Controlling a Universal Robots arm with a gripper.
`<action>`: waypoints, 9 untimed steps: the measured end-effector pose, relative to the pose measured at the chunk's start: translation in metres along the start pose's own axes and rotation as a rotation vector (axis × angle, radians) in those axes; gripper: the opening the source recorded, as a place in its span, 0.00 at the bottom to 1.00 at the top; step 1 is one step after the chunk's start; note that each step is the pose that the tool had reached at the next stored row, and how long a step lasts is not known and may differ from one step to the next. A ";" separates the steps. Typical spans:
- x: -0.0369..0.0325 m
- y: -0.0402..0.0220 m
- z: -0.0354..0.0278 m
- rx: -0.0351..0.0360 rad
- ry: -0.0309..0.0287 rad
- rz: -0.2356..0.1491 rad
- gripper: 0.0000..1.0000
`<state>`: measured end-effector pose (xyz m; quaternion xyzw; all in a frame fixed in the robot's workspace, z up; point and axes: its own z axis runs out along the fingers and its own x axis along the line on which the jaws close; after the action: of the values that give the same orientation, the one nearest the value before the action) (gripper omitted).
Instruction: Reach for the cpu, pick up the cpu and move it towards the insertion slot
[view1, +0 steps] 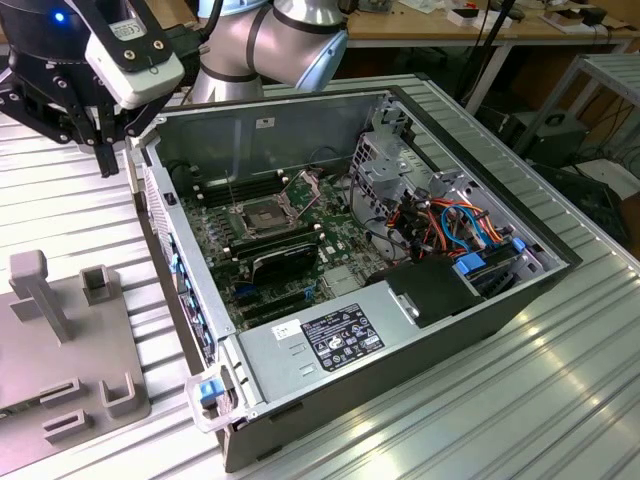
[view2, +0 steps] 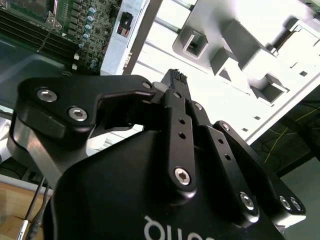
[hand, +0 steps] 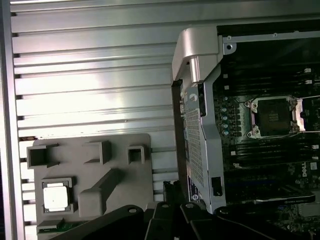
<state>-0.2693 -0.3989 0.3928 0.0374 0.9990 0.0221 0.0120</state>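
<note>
Hovering empty, your pincer (view1: 106, 165) is pressed together; the chip (hand: 56, 196) lies in the grey tray (hand: 72, 157), on the side away from the computer case (hand: 200, 130).

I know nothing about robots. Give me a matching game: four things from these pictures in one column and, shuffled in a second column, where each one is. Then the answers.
Things
1. cpu
2. insertion slot
3. gripper
4. black expansion card

Places
A. square socket with a dark centre, on the motherboard
B. above the ribbed metal table, just outside the open computer case
C. in a recess of the grey fixture plate, outside the case
D. on the motherboard, next to the socket

Pairs: 1-C, 2-A, 3-B, 4-D
</note>
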 end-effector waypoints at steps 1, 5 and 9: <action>0.0014 -0.0001 -0.0001 0.0000 0.0001 0.000 0.11; 0.0039 -0.0003 -0.0001 0.0000 0.0001 0.000 0.11; 0.0073 -0.0005 -0.0002 0.0000 0.0001 0.000 0.11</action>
<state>-0.2766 -0.3988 0.3928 0.0374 0.9990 0.0221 0.0120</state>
